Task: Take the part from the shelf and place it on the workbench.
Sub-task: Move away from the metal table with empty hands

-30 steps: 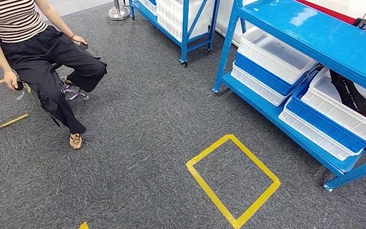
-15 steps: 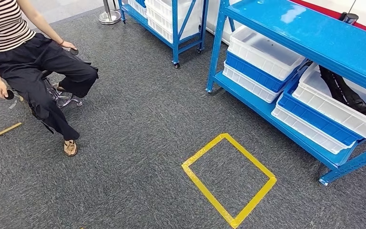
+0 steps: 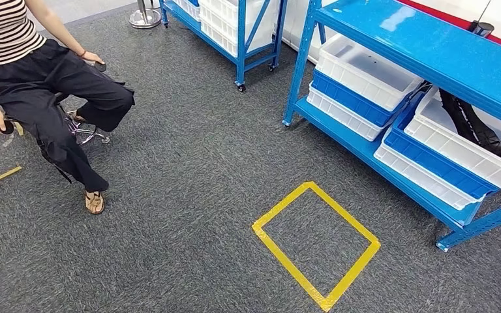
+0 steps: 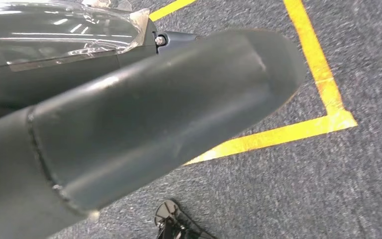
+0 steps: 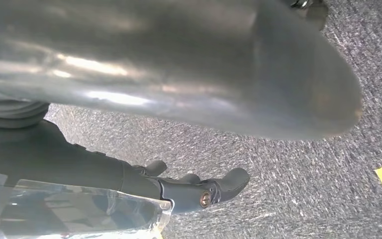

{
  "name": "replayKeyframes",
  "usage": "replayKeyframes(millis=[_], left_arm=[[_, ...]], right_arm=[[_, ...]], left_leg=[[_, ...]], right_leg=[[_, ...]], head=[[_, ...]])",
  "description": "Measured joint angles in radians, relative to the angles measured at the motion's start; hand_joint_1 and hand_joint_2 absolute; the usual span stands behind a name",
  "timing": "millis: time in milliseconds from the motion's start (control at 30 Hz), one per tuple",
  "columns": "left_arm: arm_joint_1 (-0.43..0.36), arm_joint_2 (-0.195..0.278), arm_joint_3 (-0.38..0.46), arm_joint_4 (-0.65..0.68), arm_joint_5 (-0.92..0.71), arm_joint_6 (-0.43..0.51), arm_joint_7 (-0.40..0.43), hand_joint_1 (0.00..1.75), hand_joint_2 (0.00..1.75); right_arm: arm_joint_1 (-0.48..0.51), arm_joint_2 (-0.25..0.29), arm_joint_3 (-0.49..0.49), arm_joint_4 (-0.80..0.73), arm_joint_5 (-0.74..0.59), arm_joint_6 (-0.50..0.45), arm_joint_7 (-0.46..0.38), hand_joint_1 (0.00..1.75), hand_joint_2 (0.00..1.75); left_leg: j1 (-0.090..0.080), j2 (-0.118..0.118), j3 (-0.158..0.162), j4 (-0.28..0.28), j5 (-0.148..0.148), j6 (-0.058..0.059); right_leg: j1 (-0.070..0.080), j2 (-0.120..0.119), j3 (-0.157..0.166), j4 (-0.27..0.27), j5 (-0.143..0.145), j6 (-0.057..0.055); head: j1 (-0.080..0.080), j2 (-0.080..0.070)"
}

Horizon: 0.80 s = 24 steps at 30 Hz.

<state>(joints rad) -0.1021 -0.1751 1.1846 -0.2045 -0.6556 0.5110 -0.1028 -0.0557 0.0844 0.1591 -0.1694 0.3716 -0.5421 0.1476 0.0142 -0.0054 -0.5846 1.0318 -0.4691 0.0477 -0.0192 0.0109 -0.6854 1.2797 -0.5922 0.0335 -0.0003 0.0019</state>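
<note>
Grey carpet floor (image 3: 189, 195), head view: yellow tape square (image 3: 316, 244) marked on it, blue shelf (image 3: 424, 45) to the right. White bins (image 3: 365, 68) stacked on blue ones on the lower level; black part (image 3: 476, 124) lies in the right-hand white bin. Seated person (image 3: 45, 85) at left.

Left wrist view: left hand (image 4: 129, 124) seen as grey thumb over tape corner; open or closed, cannot tell.

Right wrist view: right hand (image 5: 199, 191), dark fingers extended over carpet, holding nothing
</note>
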Motion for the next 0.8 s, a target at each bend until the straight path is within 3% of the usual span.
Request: replayKeyframes(millis=[67,133,200,300,333,400,467,500,533,567,633,700,800], left_arm=[[0.000,0.000,0.000,0.000,-0.001,-0.003,-0.002,0.00,0.00],[-0.001,-0.004,0.001,0.000,-0.002,-0.009,-0.005,0.00,0.00],[-0.002,-0.006,0.001,0.001,-0.003,-0.014,-0.007,0.00,0.00],[-0.001,-0.004,0.001,0.001,-0.005,-0.017,-0.009,0.00,0.00],[-0.001,-0.003,0.001,0.001,-0.006,-0.017,-0.010,0.00,0.00],[-0.001,-0.002,0.001,0.001,-0.007,-0.018,-0.011,0.00,0.00],[0.001,0.000,0.001,0.001,-0.007,-0.020,-0.011,0.00,0.00],[0.002,0.001,0.001,0.001,-0.008,-0.021,-0.012,0.00,0.00],[0.002,0.003,0.002,0.001,-0.009,-0.023,-0.013,0.00,0.00],[0.003,0.004,0.002,0.001,-0.010,-0.025,-0.015,0.00,0.00],[0.002,0.007,0.002,0.001,-0.014,-0.030,-0.017,0.00,0.00],[0.001,0.009,0.002,0.001,-0.017,-0.033,-0.019,0.00,0.00],[0.002,0.008,0.003,0.001,-0.018,-0.036,-0.020,0.00,0.00]], right_arm=[[0.000,-0.001,0.000,0.000,0.000,0.000,-0.001,0.00,0.00],[-0.001,-0.005,0.000,0.000,0.000,-0.001,-0.002,0.00,0.00],[-0.001,-0.006,0.000,0.000,-0.002,-0.001,-0.002,0.00,0.00],[0.000,-0.005,0.000,0.000,-0.003,-0.003,-0.002,0.00,0.00],[0.000,-0.005,0.000,0.000,-0.003,-0.004,-0.002,0.00,0.00],[0.000,-0.004,-0.001,0.000,-0.003,-0.004,-0.002,0.00,0.00],[0.001,-0.002,-0.001,0.000,-0.004,-0.005,-0.002,0.00,0.00],[0.001,-0.002,-0.001,0.000,-0.004,-0.005,-0.002,0.00,0.00],[0.002,-0.002,-0.001,0.000,-0.005,-0.005,-0.002,0.00,0.00],[0.003,-0.001,-0.001,0.000,-0.005,-0.005,-0.002,0.00,0.00],[0.002,0.000,-0.001,0.000,-0.007,-0.005,-0.002,0.00,0.00],[0.001,0.000,-0.001,0.000,-0.010,-0.006,-0.002,0.00,0.00],[0.001,-0.002,-0.001,0.000,-0.013,-0.008,-0.002,0.00,0.00]], left_leg=[[-0.005,0.000,0.007,-0.001,-0.003,0.002],[-0.009,0.000,0.012,-0.001,-0.008,-0.001],[-0.010,-0.001,0.015,-0.003,-0.013,-0.009],[-0.010,0.000,0.014,0.015,-0.030,-0.024],[-0.011,0.000,-0.001,0.050,-0.050,-0.029],[-0.008,0.001,-0.066,0.172,-0.104,-0.038],[-0.005,0.001,-0.126,0.260,-0.121,-0.044],[-0.004,0.001,-0.132,0.254,-0.100,-0.046],[-0.004,0.002,-0.116,0.207,-0.063,-0.045],[-0.003,0.002,-0.086,0.139,-0.021,-0.041],[-0.006,0.002,-0.027,0.020,0.025,-0.030],[-0.010,0.001,-0.009,-0.016,0.021,-0.015],[-0.008,0.001,0.008,-0.024,0.011,0.008]], right_leg=[[0.014,-0.002,0.058,-0.129,0.059,-0.005],[0.031,-0.005,0.111,-0.249,0.105,-0.020],[0.039,-0.006,0.121,-0.278,0.114,-0.033],[0.030,-0.005,0.147,-0.302,0.124,-0.042],[0.026,-0.005,0.158,-0.310,0.126,-0.044],[0.023,-0.005,0.168,-0.314,0.124,-0.048],[0.023,-0.003,0.174,-0.313,0.117,-0.052],[0.023,-0.001,0.178,-0.313,0.113,-0.051],[0.023,0.001,0.185,-0.313,0.108,-0.049],[0.023,0.002,0.191,-0.313,0.102,-0.046],[0.028,0.004,0.199,-0.312,0.086,-0.038],[0.033,0.004,0.207,-0.307,0.078,-0.026],[0.031,0.002,0.206,-0.272,0.065,-0.011]], head=[[0.001,0.000],[0.001,0.000],[0.002,0.000],[0.002,0.000],[0.000,0.000],[-0.003,0.000],[-0.004,0.000],[-0.004,0.000],[-0.004,0.000],[-0.004,0.000],[-0.004,0.000],[-0.005,0.000],[-0.004,0.000]])
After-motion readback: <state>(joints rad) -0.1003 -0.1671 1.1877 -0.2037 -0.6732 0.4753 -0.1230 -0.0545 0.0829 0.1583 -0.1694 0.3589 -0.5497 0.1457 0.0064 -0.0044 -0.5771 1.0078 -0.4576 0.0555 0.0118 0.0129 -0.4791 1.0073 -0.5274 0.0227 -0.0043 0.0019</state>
